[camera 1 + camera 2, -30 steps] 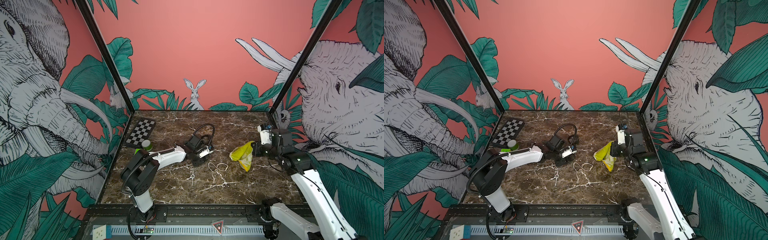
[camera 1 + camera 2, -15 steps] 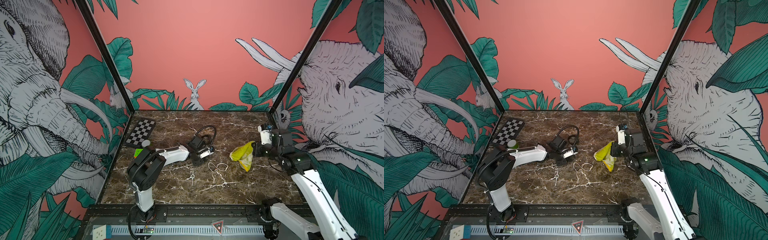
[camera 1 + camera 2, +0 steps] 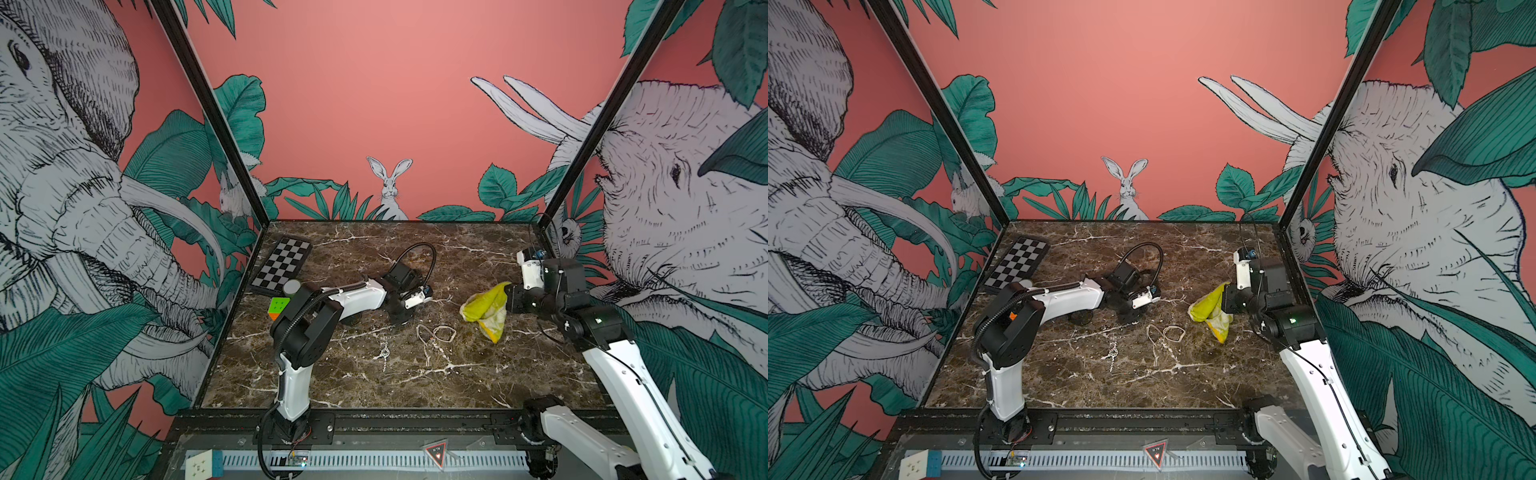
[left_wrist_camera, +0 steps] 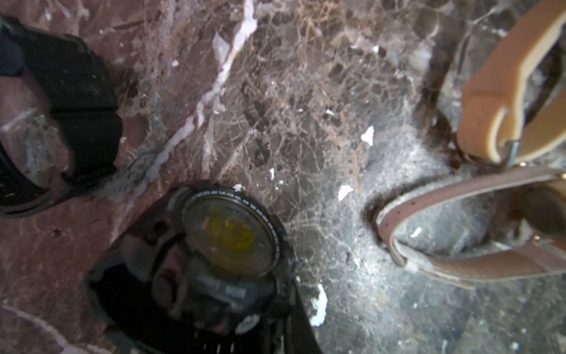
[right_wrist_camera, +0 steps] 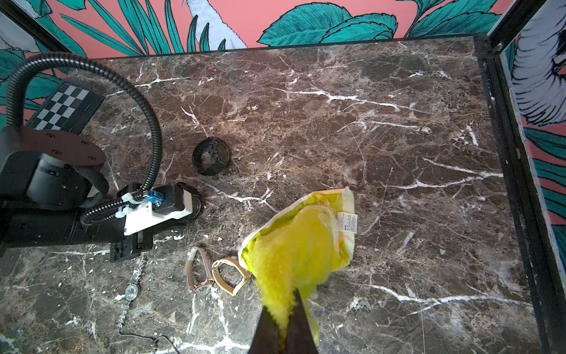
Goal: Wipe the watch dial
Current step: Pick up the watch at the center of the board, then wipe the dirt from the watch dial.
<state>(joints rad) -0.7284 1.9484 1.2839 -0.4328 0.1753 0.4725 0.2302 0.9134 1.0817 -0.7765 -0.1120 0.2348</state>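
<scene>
Squarely in the left pincer (image 3: 400, 319), the black watch (image 4: 228, 236), dial upward.

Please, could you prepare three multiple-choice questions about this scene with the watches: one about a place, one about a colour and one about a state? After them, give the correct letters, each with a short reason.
1. Where on the brown marble table does the black-and-white chequered board lie?
A. far left corner
B. near right corner
C. middle of the table

2. Which colour is most of the fluffy cloth?
A. blue
B. yellow
C. red

3. In what state is the right gripper?
A. jaws open and empty
B. jaws shut on a tan-strapped watch
C. jaws shut on the cloth

Answers:
1 A: in both top views the board sits at the back, against the left wall.
2 B: every view that shows the cloth shows bright yellow pile.
3 C: the right wrist view shows the jaws pinching the cloth.
</scene>
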